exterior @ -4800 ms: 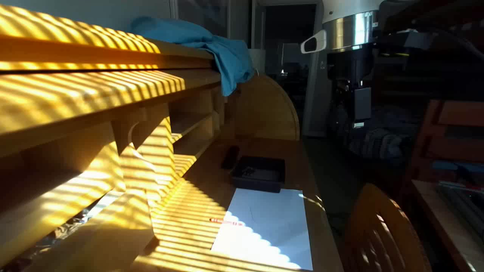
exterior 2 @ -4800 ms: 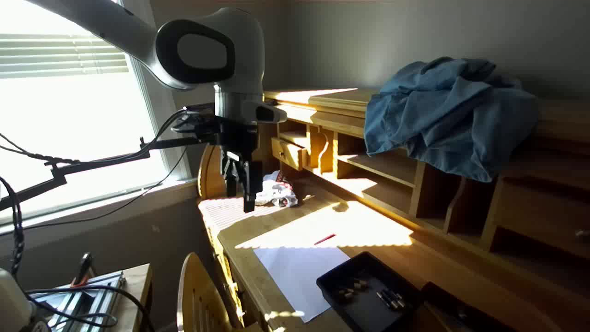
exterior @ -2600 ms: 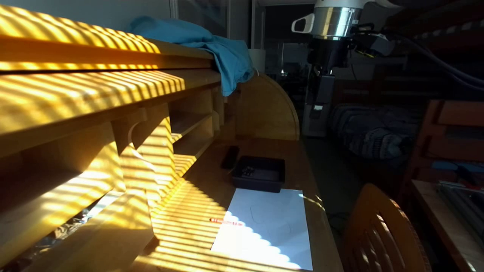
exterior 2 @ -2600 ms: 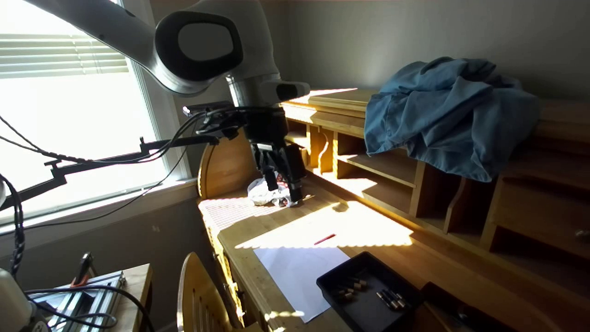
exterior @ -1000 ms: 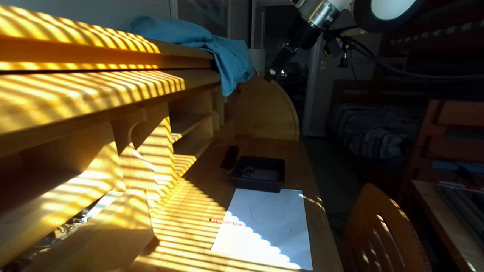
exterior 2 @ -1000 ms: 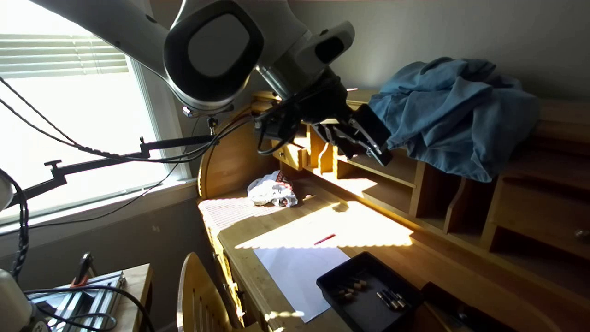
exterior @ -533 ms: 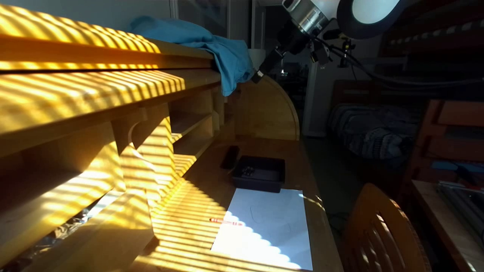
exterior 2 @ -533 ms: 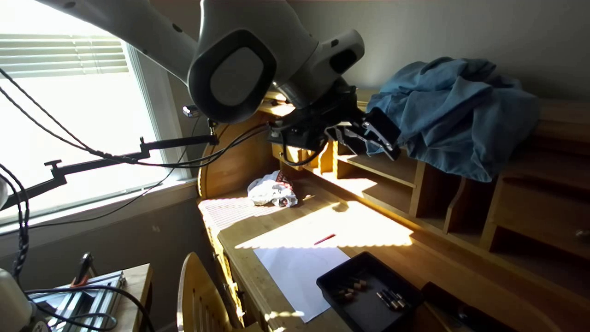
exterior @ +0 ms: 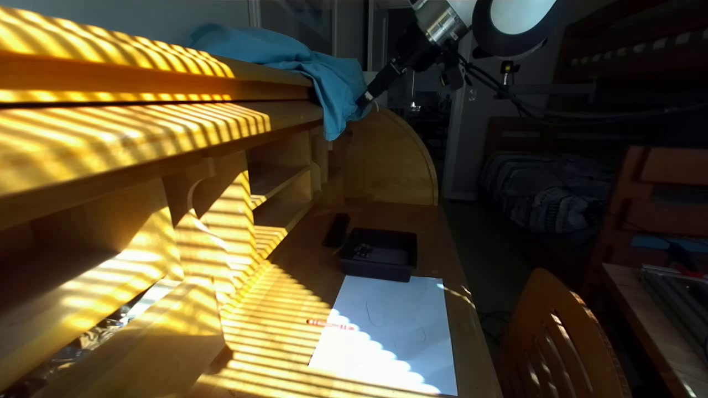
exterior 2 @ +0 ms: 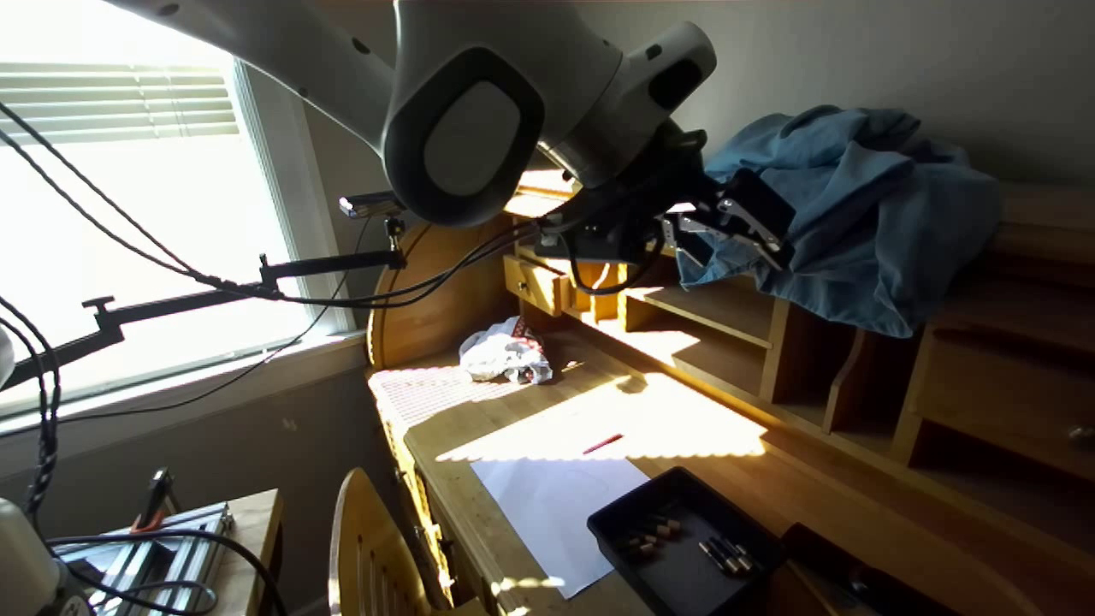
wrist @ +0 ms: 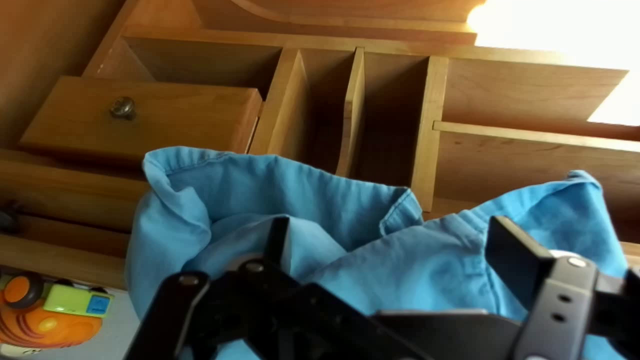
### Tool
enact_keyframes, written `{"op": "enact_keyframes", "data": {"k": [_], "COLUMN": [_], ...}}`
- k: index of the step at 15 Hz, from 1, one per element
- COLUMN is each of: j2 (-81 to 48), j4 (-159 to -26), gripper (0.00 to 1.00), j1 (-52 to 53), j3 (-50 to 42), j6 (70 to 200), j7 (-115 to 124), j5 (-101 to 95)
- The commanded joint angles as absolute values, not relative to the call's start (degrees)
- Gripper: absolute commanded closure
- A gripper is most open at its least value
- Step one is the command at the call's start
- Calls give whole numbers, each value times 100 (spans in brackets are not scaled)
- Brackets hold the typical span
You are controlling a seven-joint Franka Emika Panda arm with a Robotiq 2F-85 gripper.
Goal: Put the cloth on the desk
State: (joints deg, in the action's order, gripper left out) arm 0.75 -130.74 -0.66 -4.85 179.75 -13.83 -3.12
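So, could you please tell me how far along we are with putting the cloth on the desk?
Done: the tool is up at the cloth, jaws open in the wrist view. In hand: the grasp, though nothing looks gripped yet; contact is unclear. Left: close on the cloth, draw it off the shelf ledge, where it hangs over the edge, and lay it on the desk.

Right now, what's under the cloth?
The ledge, with the cloth draped over its front edge, partly hiding some cubbies. Whether anything else lies beneath the folds can't be seen.
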Motion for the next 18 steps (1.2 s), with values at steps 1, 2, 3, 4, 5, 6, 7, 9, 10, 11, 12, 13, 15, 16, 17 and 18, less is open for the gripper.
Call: {"op": "enact_keyframes", "data": {"k": [1,2,3,4,5,6,7,9,10,11,12,13,15,16,17,18], "j2": [-244,-291,-313,-320,-290,-283,-258,-208,-182,-171,-145,-128,-78,-51,-17,10], "j4": [-12722,-12673,-12635,-12615,-12606,-12603,-12617,-12657,-12674,-12684,-12705,-12712,-12744,-12754,-12776,-12790], "gripper": [9,26,34,41,50,56,64,76,84,91,98,100,100,100,100,100], "j1": [-59,-71,-72,-76,-76,-81,-82,-82,-82,-82,-77,-75,-62,-54,-44,-38], "j3": [-500,-491,-470,-451,-427,-428,-445,-487,-499,-520,-511,-515,-495,-484,-471,-477], "j6": [18193,18225,18161,18082,17916,17828,17720,17576,17487,17433,17367,17305,17173,17099,17031,16970], "j7": [-1593,-1558,-1525,-1515,-1484,-1452,-1393,-1300,-1278,-1237,-1261,-1259,-1308,-1328,-1358,-1314], "j5": [-74,-93,-83,-66,-27,-43,-81,-173,-194,-234,-202,-206,-177,-170,-166,-247]}}
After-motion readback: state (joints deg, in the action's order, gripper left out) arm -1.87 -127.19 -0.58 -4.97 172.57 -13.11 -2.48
